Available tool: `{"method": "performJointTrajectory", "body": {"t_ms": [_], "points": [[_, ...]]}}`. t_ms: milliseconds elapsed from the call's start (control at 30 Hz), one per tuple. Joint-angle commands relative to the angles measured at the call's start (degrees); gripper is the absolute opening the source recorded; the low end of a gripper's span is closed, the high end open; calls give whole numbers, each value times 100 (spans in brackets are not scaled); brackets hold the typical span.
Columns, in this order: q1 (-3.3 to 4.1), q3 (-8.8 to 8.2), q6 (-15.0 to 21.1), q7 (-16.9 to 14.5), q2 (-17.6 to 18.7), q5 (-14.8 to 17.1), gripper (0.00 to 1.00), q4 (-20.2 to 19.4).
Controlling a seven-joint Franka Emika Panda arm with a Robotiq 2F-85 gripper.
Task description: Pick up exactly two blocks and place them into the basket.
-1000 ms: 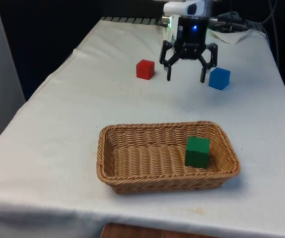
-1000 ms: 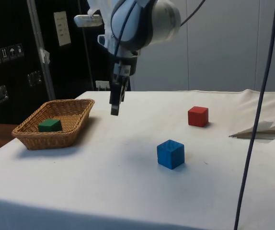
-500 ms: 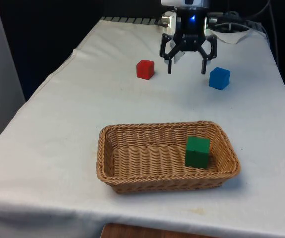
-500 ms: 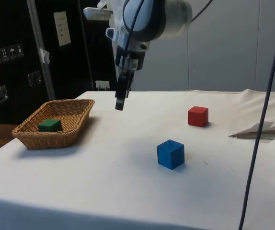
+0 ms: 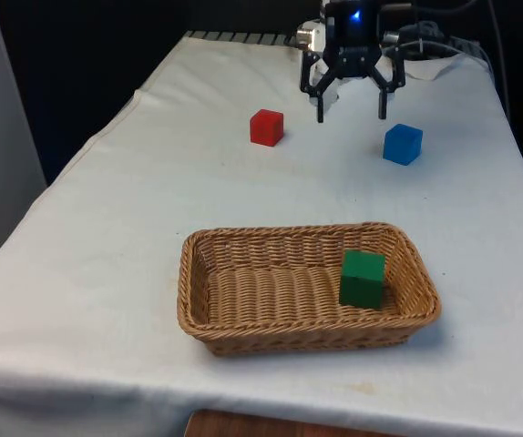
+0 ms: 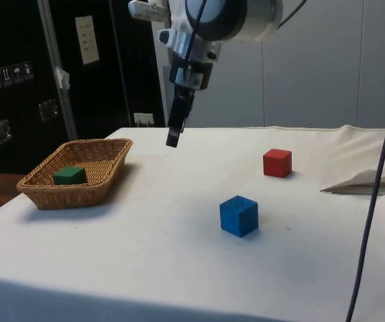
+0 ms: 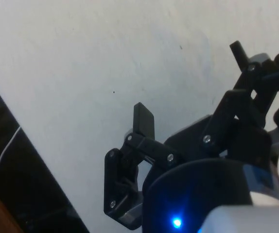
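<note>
The gripper (image 5: pixel 351 116) is being held above the table (image 5: pixel 134 209) with its fingers (image 7: pixel 144 121) spread wide and nothing between them, hanging over the cloth between the basket and the red and blue blocks. The green block (image 5: pixel 363 279) is being seen inside the basket (image 5: pixel 243 344), against its wall on the front view's right, while the red and blue blocks are being seen on the cloth, well apart from each other and from the basket. In the side view the gripper (image 6: pixel 173 139) is being seen pointed down, well above the cloth, between the basket (image 6: pixel 51 196) and the red block (image 6: pixel 277 163).
</note>
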Motion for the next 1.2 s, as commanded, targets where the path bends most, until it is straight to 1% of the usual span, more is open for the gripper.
{"method": "performJointTrajectory", "body": {"t_ms": [0,33,67,100,267,300,333,367,500,533,600,633,667,700,833,867,900,933,967,1033,1067,1167], "points": [[46,-40,189,57,-69,-97,100,-235],[-11,6,0,0,-34,-11,100,-23],[40,-23,189,57,-103,-97,100,-252],[40,-23,189,57,-103,-97,100,-252],[-29,160,172,63,-281,-74,100,-344],[-80,201,23,6,-264,-23,100,-206],[-46,201,172,69,-304,-69,100,-355],[-69,275,178,86,-350,-69,100,-390],[-132,390,229,109,-498,-97,100,-504],[-178,418,258,86,-590,-120,100,-573],[-235,418,292,23,-688,-132,100,-659],[-183,447,138,23,-607,-23,100,-453],[-258,424,309,-17,-728,-132,100,-693],[-286,424,321,-57,-756,-126,100,-722],[-378,424,372,-212,-848,-115,100,-831],[-424,424,401,-286,-888,-109,100,-882],[-447,424,418,-321,-905,-109,100,-911],[-418,424,304,-355,-917,-23,100,-796],[-476,418,441,-361,-928,-109,100,-945],[-521,418,476,-435,-968,-103,100,-1008],[-567,413,516,-516,-1008,-103,100,-1071],[-636,401,579,-630,-1071,-92,100,-1169]]}}
